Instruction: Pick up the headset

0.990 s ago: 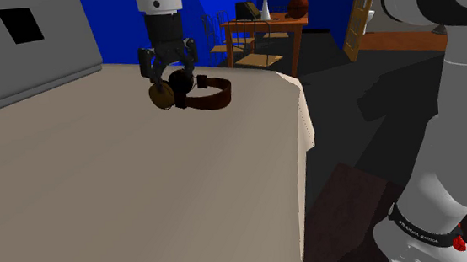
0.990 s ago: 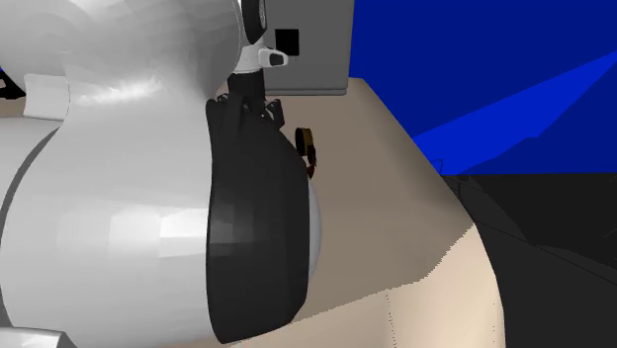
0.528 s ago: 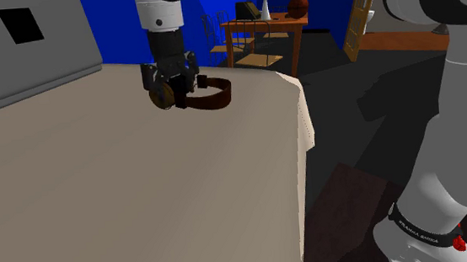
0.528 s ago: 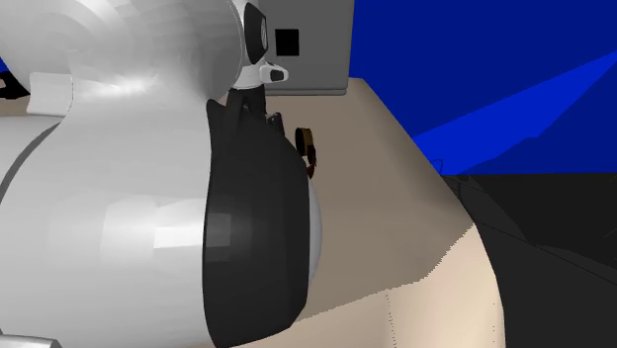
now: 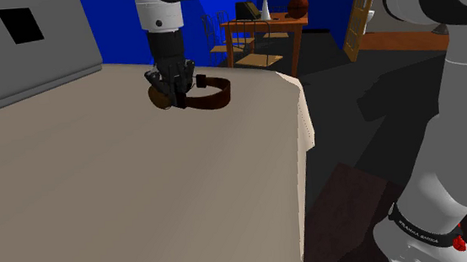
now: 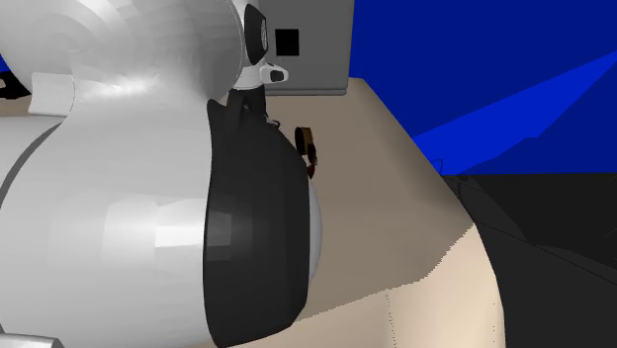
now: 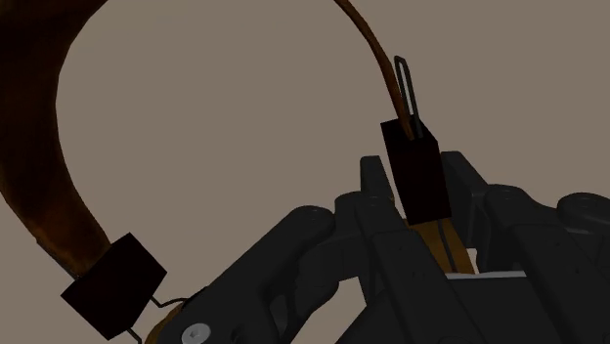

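A brown headset (image 5: 213,94) with a curved band and dark ear cups lies flat on the beige table (image 5: 144,200), close to its far edge. My black gripper (image 5: 172,85) points straight down at the ear-cup end, at the shoulder view's left end of the band, and is shut on the headset. In the wrist view the fingers (image 7: 303,259) clasp the ear cup and black slider block (image 7: 415,176) at one end of the band, and the brown band (image 7: 39,186) arcs away over the tabletop. The second exterior view shows the headset (image 6: 309,151) beside the arm.
The table's edge (image 5: 300,142) drops off at the shoulder view's right. A wooden desk (image 5: 263,29) with a lamp and a ball stands behind, before a blue wall. A grey panel (image 5: 23,48) rises at the back left. My white arm link (image 6: 129,198) blocks much of the second exterior view.
The gripper came down over the headset's ear-cup end, and its fingers, spread wide a second ago, closed on it. The headset has stayed in place on the table.
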`<control>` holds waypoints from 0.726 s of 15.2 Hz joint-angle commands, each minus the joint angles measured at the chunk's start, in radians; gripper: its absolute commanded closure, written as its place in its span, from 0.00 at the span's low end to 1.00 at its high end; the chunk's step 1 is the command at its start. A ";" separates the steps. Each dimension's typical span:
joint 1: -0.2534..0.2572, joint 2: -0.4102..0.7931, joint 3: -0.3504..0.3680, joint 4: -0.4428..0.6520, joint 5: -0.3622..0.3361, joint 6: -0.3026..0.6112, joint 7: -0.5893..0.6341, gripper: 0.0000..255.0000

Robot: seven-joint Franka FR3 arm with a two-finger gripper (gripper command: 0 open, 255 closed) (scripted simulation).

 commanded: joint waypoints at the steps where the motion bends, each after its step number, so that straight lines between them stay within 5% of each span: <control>1: 0.000 0.000 0.000 0.000 0.000 0.000 0.000 1.00; 11: 0.011 0.032 0.002 0.165 -0.009 -0.135 0.002 1.00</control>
